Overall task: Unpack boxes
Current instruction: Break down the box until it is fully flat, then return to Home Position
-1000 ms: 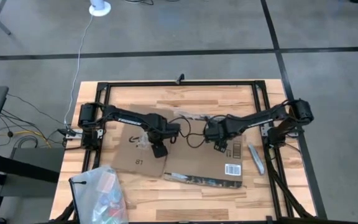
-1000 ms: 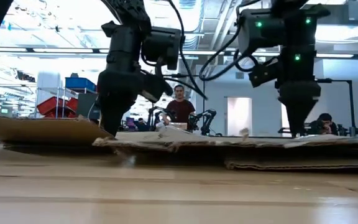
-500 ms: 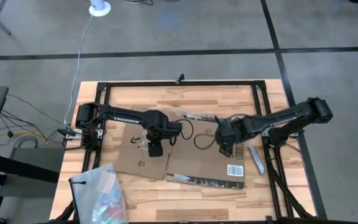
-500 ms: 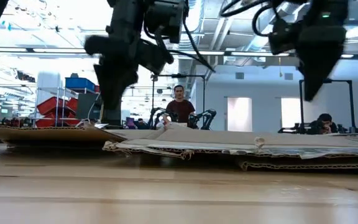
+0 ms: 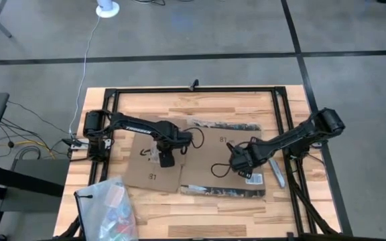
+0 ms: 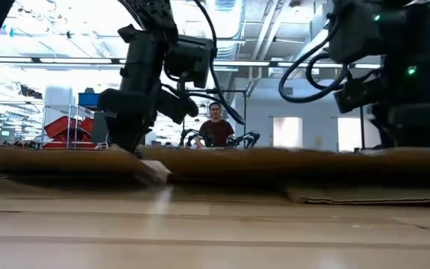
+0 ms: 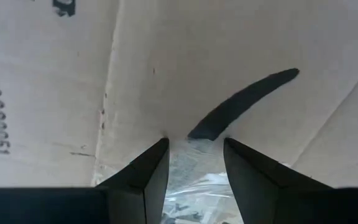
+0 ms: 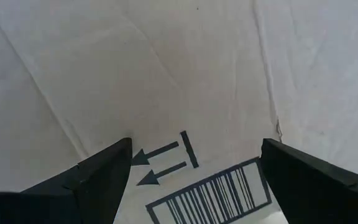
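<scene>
One flattened cardboard box [image 5: 210, 161] lies mid-table, one clear bag [image 5: 106, 204] off its near-left corner. Two arms reach down over the box: the left gripper [image 7: 194, 158] is narrowly parted at the smile-arrow print, the right gripper [image 8: 194, 165] spread wide by the barcode label [image 8: 213, 196], both holding nothing.

Both arms are dark, jointed, with black cables looping near the wrists. Left arm [image 5: 136, 124] has white lettering; right arm [image 6: 394, 45] shows small green lights.
</scene>
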Controlling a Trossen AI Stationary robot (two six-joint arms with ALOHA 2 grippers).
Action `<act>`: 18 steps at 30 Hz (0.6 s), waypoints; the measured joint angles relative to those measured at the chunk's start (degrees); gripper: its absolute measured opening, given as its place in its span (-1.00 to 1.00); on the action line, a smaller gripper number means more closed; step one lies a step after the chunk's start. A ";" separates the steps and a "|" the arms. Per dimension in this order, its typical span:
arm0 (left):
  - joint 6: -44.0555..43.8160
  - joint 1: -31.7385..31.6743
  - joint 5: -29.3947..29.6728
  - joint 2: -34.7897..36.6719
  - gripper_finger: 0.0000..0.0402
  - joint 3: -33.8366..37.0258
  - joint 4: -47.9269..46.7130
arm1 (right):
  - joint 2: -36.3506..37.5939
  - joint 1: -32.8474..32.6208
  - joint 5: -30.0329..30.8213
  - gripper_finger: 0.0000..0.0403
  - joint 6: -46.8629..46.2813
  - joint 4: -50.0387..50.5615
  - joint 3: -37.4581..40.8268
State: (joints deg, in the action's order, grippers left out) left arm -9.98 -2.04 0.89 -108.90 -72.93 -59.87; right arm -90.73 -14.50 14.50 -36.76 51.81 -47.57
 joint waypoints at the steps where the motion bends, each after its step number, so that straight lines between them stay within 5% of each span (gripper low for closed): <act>1: -1.00 0.56 -0.36 0.00 -0.31 0.00 0.26 | -0.07 1.03 0.49 0.65 1.22 0.10 0.04; 10: -0.50 2.03 4.15 1.09 -0.31 -3.24 -5.26 | 6.76 4.30 -0.97 0.65 3.84 7.08 -1.72; 18: -4.94 5.78 3.60 13.29 -0.31 -10.30 -8.49 | 19.35 -1.31 -1.14 0.65 4.10 8.51 -8.70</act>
State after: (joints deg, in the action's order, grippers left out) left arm -14.91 3.74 4.49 -95.61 -83.22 -68.35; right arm -71.38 -15.81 13.37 -32.66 60.32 -56.27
